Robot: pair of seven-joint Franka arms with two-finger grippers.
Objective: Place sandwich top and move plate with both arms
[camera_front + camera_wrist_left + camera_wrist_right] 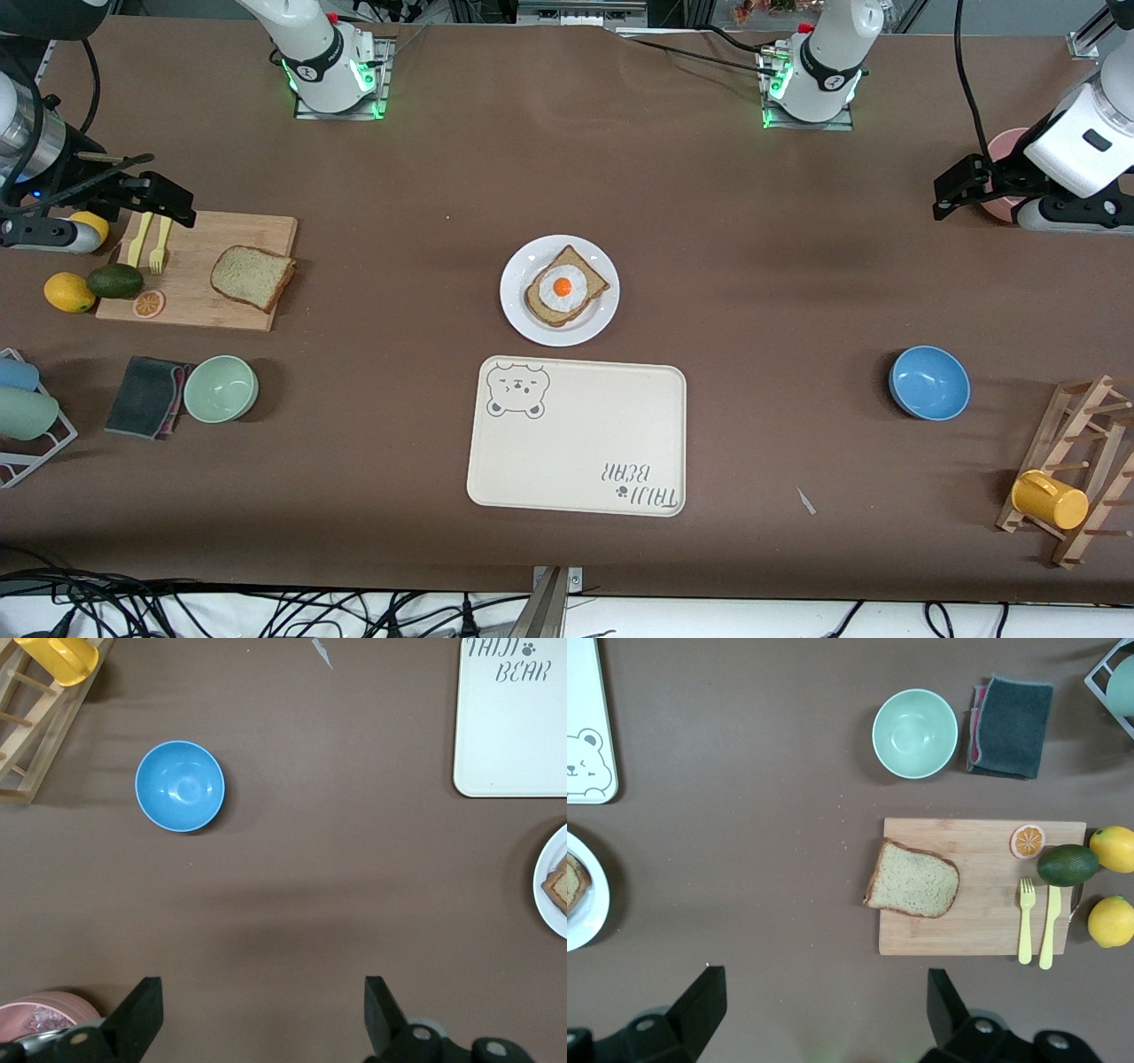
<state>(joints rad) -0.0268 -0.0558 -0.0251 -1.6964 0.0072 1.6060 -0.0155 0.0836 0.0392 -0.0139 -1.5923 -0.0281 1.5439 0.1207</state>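
Sandwich top (pixel 253 276): plain brown slice, lying flat on the wooden cutting board (pixel 199 270) at the right arm's end of the table, nothing on its face. One corner of the slice overhangs the board edge that faces the table's middle. Also on the board: yellow fork (pixel 160 244) and yellow knife (pixel 139 239) side by side, orange slice (pixel 149 304) at the corner nearer the front camera. An avocado (pixel 115 281) overlaps the board's outer edge, with a lemon (pixel 69 292) just beside it.

Plate (pixel 559 290): round, white, mid-table, carrying the bread slice with fried egg (pixel 564 286). White rim is bare all around the bread. Cream bear tray (pixel 578 436) sits nearer the camera, a narrow strip of table between tray edge and plate rim.

Bare brown table lies between board and plate, and again between plate and blue bowl (pixel 929 382). Green bowl (pixel 221 388) and dark cloth (pixel 146 396) lie nearer the camera than the board.

Right gripper (pixel 177 202): high above the table, off the board's edge on the table-middle side, fingers apart, holding nothing. Left gripper (pixel 955 186): over the table at the left arm's end, beside a pink dish (pixel 1003 146), fingers apart, holding nothing.
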